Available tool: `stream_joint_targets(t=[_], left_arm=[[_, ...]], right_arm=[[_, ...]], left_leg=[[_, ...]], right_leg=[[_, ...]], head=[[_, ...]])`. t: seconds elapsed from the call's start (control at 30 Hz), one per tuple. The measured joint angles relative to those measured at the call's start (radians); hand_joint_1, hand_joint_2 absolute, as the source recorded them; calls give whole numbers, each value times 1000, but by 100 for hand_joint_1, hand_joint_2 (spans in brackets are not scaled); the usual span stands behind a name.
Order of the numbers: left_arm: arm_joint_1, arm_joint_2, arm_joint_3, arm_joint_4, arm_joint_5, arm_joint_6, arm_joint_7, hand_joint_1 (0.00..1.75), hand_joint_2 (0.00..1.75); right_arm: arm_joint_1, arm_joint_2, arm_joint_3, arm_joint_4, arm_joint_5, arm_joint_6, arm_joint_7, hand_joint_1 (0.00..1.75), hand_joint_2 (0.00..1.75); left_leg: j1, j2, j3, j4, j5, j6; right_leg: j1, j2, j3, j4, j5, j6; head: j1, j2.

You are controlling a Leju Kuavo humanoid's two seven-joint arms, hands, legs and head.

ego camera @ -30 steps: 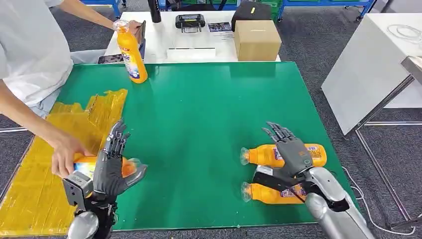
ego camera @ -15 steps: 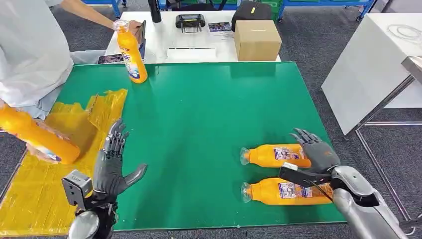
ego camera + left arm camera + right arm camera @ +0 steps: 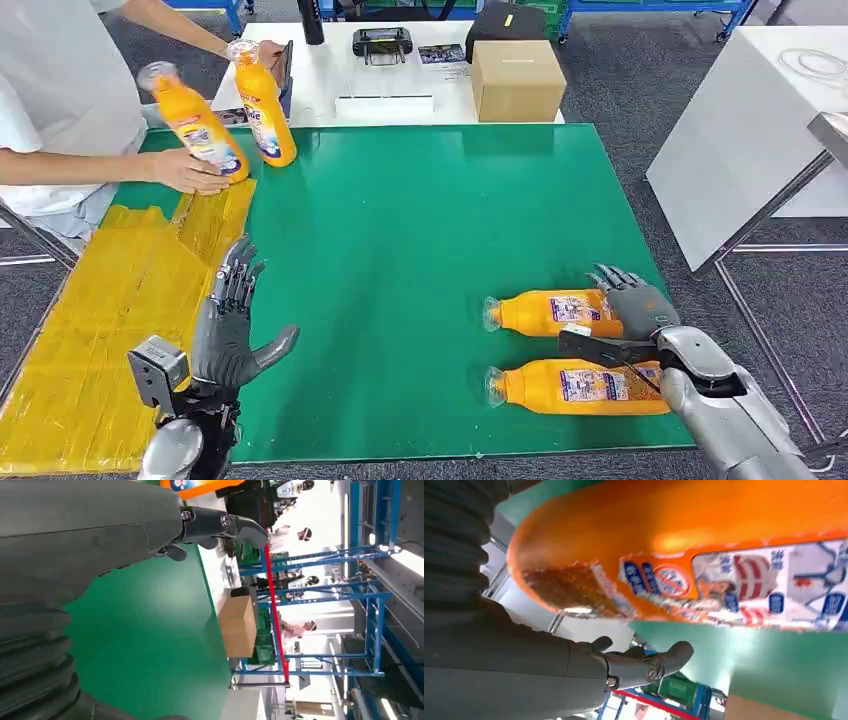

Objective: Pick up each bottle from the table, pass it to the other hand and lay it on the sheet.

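Note:
Two orange bottles lie on their sides on the green mat (image 3: 420, 250) at the front right: the far bottle (image 3: 550, 312) and the near bottle (image 3: 580, 386). My right hand (image 3: 638, 305) sits at the far bottle's base end with its fingers apart, not closed on it. In the right wrist view that bottle (image 3: 699, 545) looms close beside the hand (image 3: 574, 665). My left hand (image 3: 235, 330) is held open and empty at the edge of the yellow sheet (image 3: 90, 330); its fingers (image 3: 225, 525) are spread. A person's hand sets a third bottle (image 3: 195, 125) beside an upright one (image 3: 262, 100).
The person (image 3: 60, 100) stands at the left, arms reaching over the mat's back left corner. Behind the mat, a white table (image 3: 330, 70) carries a cardboard box (image 3: 517, 80) and a black device (image 3: 381, 42). A grey table (image 3: 740, 140) stands to the right.
The person took the bottle from the sheet by my left hand and carried it to the back left. My right hand slid from over the two bottles to the far bottle's base end.

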Motion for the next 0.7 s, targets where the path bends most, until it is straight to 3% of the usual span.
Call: stream_joint_targets(t=[0.03,0.07,0.1,0.17,0.53,0.7], left_arm=[[0,0,0,1,0,-1,0,0,175],[-1,0,-2,4,1,-1,0,0,175],[-1,-1,-2,5,1,-1,2,0,175],[-3,-3,-7,6,3,-4,4,0,175],[-9,-11,-19,28,9,-10,7,0,175],[-8,-11,-20,29,18,-12,7,0,175]], right_arm=[[-5,3,4,7,7,-1,5,0,175],[-13,8,11,19,22,-2,15,30,175],[-23,12,19,32,38,-2,24,138,175],[-45,24,34,63,64,-1,41,164,175],[-133,77,97,193,88,-15,46,175,175],[-119,96,97,185,24,-90,3,175,175]], left_leg=[[0,0,0,0,0,0],[0,0,0,0,0,0],[0,0,0,0,0,0],[0,1,0,0,0,0],[0,1,1,0,1,1],[0,1,1,0,1,1]], right_leg=[[0,0,0,0,0,0],[0,0,0,0,0,0],[0,0,0,0,0,0],[0,0,0,0,0,0],[0,0,1,0,1,0],[0,0,1,0,1,1]], head=[[0,0],[0,0],[0,0],[0,0],[0,0],[0,0]])
